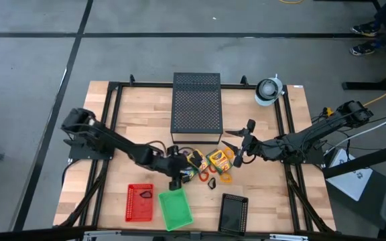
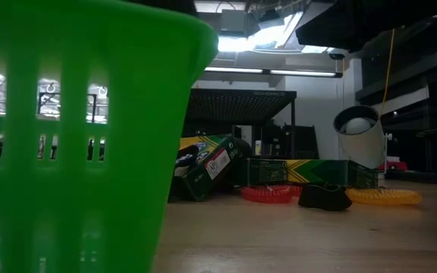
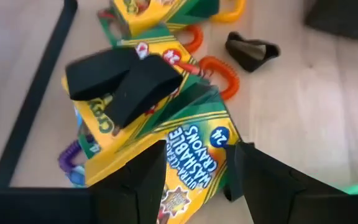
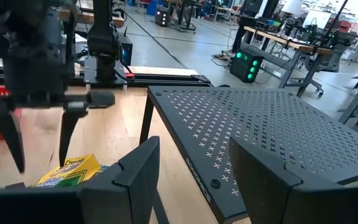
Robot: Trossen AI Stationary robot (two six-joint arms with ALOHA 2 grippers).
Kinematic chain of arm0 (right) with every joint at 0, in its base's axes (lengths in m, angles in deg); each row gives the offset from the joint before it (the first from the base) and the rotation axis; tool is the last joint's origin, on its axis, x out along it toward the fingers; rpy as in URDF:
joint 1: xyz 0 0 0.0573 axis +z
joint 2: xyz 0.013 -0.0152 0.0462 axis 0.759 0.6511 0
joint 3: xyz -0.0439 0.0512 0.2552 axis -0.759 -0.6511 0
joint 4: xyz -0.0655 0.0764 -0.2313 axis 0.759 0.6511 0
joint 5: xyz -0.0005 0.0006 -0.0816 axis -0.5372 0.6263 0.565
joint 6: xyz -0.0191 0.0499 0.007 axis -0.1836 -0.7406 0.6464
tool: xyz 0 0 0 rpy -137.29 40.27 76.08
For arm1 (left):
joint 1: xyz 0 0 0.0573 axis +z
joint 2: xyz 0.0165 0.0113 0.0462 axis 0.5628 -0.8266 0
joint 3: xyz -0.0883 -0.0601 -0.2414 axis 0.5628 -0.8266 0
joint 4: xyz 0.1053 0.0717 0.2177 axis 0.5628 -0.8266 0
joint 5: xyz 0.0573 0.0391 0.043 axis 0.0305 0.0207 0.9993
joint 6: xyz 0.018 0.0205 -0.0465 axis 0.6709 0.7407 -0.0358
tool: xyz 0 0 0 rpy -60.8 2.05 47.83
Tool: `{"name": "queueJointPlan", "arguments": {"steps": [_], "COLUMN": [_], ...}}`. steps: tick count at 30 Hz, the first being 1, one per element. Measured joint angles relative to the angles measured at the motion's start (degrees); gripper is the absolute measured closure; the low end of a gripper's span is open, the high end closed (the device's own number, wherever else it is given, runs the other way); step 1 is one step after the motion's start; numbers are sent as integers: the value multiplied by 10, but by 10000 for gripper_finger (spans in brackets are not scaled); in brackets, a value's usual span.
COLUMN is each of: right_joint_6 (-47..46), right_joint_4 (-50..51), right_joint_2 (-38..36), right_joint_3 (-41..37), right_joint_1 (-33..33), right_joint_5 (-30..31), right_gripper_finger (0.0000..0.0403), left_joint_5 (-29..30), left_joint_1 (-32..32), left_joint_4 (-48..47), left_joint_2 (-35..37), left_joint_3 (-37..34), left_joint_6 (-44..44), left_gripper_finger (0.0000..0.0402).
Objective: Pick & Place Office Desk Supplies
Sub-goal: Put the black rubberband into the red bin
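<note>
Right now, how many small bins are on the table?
3, in a row opposite the perforated box: red bin on the left arm's side, green bin beside it, black bin toward the right. None seem hidden.

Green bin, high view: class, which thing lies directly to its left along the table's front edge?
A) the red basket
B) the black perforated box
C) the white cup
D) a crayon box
A: the red basket sits beside the green bin on its left, both at the front edge.
</note>
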State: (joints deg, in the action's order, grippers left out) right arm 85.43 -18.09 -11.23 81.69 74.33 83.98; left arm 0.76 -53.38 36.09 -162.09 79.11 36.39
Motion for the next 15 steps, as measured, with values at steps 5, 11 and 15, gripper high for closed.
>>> {"name": "queueJointPlan", "arguments": {"steps": [5,11,15], "right_joint_6": [0,-6,-14], "right_joint_4": [0,0,0], "right_joint_2": [0,0,0], "right_joint_3": [0,0,0], "right_joint_1": [0,0,0], "right_joint_5": [-5,-32,-32], "right_gripper_finger": [207,207,207], "left_joint_5": [-23,-14,9], "left_joint_1": [-6,-15,-24], "left_joint_4": [-21,-103,-111], "left_joint_2": [-42,-56,-56], "left_joint_3": [55,96,96], "left_joint_6": [-35,-84,-120], "left_gripper_finger": [212,212,212]}}
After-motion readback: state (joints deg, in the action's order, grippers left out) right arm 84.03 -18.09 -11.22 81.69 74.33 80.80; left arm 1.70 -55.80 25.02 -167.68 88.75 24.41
